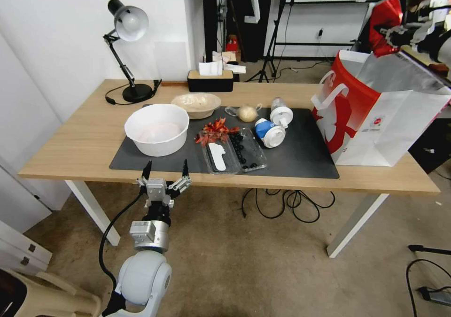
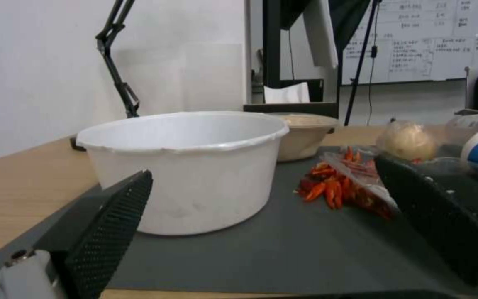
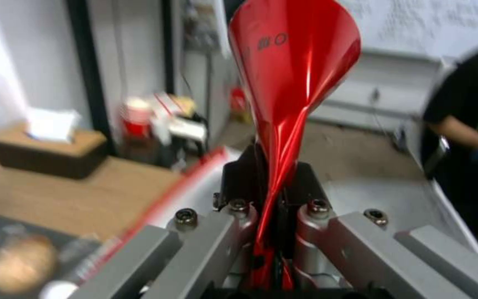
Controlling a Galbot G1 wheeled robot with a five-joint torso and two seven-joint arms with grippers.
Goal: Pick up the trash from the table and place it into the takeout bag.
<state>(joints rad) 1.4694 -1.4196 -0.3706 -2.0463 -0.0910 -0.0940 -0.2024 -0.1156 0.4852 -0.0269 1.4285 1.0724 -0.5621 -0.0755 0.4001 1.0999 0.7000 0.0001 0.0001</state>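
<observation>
My right gripper (image 1: 387,31) hangs above the open mouth of the red-and-white takeout bag (image 1: 371,115), shut on the crumpled red foil wrapper. The right wrist view has the foil wrapper (image 3: 291,70) pinched between the fingers (image 3: 239,174). On the table's dark mat (image 1: 300,159) lie a shallow beige bowl (image 1: 196,104), a clear bag with a beige lump (image 1: 246,113), a clear white-lidded cup (image 1: 281,112) and a blue-and-white cup (image 1: 270,132). My left gripper (image 1: 165,171) is open at the table's front edge, in front of the large white bowl (image 1: 157,128).
A clear tray of black berries (image 1: 232,153) and a small packet of red chillies (image 1: 215,131) lie mid-mat. A desk lamp (image 1: 129,54) and a tissue box (image 1: 210,78) stand at the back. Cables lie on the floor under the table (image 1: 70,152).
</observation>
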